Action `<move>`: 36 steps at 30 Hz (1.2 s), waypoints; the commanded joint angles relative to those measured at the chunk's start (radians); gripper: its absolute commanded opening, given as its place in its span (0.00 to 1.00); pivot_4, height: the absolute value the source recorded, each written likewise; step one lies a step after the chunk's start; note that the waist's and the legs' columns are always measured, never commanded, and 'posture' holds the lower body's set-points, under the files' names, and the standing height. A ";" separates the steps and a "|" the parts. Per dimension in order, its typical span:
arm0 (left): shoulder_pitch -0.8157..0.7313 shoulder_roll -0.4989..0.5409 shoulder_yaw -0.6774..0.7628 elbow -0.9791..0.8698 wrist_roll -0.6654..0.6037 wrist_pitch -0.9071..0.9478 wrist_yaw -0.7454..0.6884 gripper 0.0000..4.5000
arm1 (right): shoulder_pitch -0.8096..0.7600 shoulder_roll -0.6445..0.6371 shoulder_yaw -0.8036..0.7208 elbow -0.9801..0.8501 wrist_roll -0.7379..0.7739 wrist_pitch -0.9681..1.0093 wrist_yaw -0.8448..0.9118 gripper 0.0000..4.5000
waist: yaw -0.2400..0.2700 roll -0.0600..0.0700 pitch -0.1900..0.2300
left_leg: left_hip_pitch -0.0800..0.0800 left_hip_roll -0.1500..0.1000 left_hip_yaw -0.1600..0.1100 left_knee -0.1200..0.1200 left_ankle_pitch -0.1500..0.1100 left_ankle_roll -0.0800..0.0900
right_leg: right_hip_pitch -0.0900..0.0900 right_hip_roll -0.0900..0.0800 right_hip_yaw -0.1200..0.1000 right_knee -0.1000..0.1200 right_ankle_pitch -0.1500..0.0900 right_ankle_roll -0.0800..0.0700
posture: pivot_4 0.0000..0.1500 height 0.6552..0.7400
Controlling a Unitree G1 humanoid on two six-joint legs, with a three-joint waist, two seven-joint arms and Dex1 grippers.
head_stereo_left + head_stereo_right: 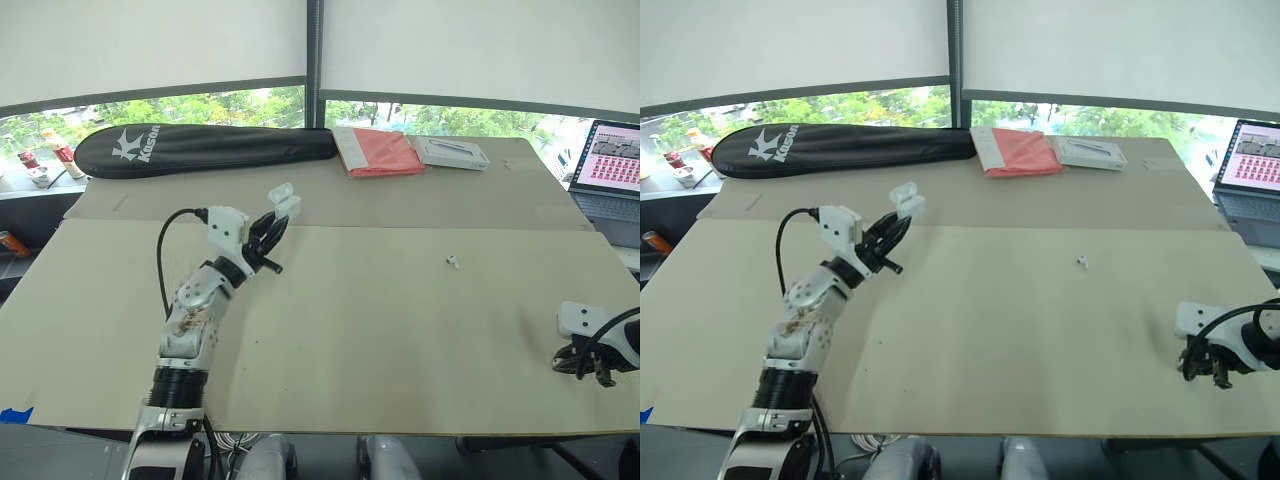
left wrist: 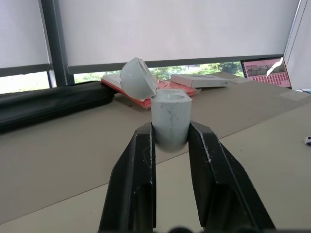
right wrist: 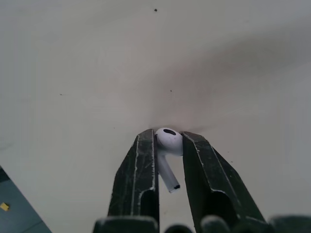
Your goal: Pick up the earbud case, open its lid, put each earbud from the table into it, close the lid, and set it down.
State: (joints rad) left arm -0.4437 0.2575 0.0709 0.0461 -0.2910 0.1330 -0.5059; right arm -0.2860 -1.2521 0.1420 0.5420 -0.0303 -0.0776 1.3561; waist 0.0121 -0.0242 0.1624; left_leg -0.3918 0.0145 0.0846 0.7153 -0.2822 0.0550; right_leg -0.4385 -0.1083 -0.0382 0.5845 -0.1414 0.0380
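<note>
Pale tabletop (image 1: 380,340) under a wall of blinds and green windows, and nearest us, down at the near right edge, the right gripper (image 1: 592,370) has its two black fingers pinched on an earbud (image 3: 167,141), gripping the rounded head, with the stem hanging free between them. That is a slippery hold, I'd say: a smooth little bulb squeezed from two sides could squirt out on the carry, and this close to the edge it could drop off the table. Over on the left, farther in, the left gripper (image 1: 270,232) is clamped on the lower body of the earbud case (image 2: 170,121), held up off the surface with its lid (image 2: 137,77) hinged back and open. As for what's inside, I cannot tell; the rim shows but the wells do not. The two arms are well apart, so the right one has a long reach to that small opening. If the earbud comes in tilted it may jam on the rim, or a nudge could flip the lid shut. Right of centre, a second earbud (image 1: 452,262) lies loose on the table, easy to knock on the way past. At the far side sit a black racket bag (image 1: 200,147), a red folder (image 1: 383,152), a white box (image 1: 452,151) and, far right, a laptop (image 1: 610,165).
</note>
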 commanded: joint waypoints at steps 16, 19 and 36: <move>0.030 0.012 -0.001 -0.108 -0.011 0.025 0.022 0.10 | 0.042 0.000 -0.004 0.027 -0.041 -0.049 0.044 0.60 | 0.008 0.000 0.000 | 0.001 0.000 -0.001 0.000 0.000 0.000 | 0.002 -0.001 -0.001 -0.001 0.000 0.000 | 1.00 1.00; 0.022 0.016 0.002 -0.102 -0.014 0.027 0.021 0.10 | 0.034 0.018 -0.010 0.017 -0.031 -0.041 0.038 0.60 | 0.005 -0.001 0.000 | 0.002 0.000 -0.001 0.000 0.000 0.000 | 0.003 -0.001 -0.001 -0.002 0.000 0.000 | 1.00 1.00; 0.015 -0.006 -0.040 -0.077 -0.018 0.014 -0.016 0.10 | -0.101 0.167 -0.077 -0.294 0.129 0.318 0.040 0.08 | -0.030 -0.008 -0.003 | 0.009 0.004 0.000 -0.001 -0.003 0.000 | 0.009 0.000 -0.001 -0.006 0.001 -0.001 | 1.00 1.00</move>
State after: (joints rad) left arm -0.4134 0.2520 0.0340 -0.0134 -0.2991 0.1587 -0.5125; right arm -0.3436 -1.0915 0.1047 0.3643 0.0253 0.1241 1.4007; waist -0.0182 -0.0320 0.1593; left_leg -0.3832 0.0187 0.0842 0.7133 -0.2850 0.0543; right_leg -0.4295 -0.1082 -0.0389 0.5790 -0.1404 0.0371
